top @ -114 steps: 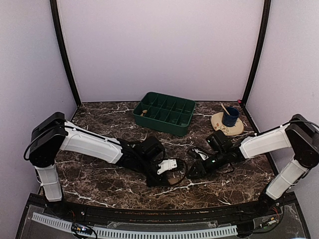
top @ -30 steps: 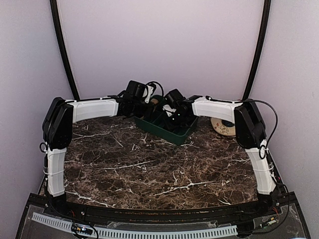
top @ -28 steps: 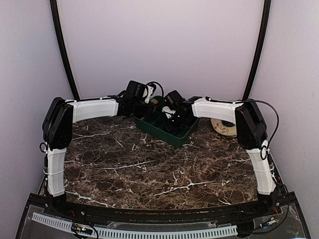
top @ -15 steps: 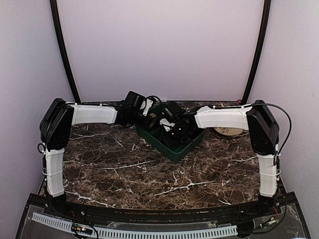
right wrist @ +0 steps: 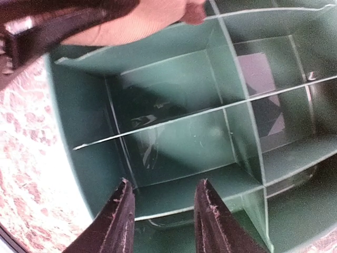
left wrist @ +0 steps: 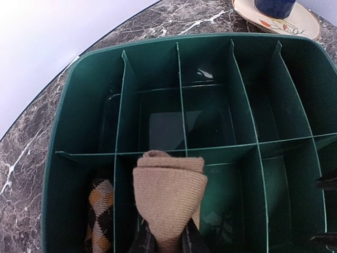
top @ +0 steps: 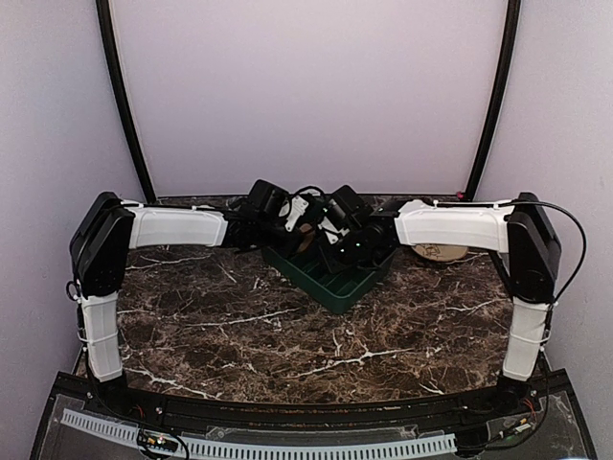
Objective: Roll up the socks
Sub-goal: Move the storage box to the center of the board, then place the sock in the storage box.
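Tan sock (left wrist: 168,192) sits pinched in left pincer (left wrist: 167,238), over the green tray (left wrist: 84,95).

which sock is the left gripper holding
The plain tan rolled sock, pinched by the left gripper; the argyle sock lies loose in a tray compartment.

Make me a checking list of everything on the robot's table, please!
Surface: dark brown marble table with white veins.
Job's things: rolled tan sock held above the green tray dividers; argyle sock lies in the end compartment beside it.
Clutter: blue cup on a plate beyond the tray.
Grippers: left gripper shut on the tan sock; right gripper open, empty, over the tray.
Cables: black cable looping off the right arm.
Surroundings: plain pale walls, black corner posts.
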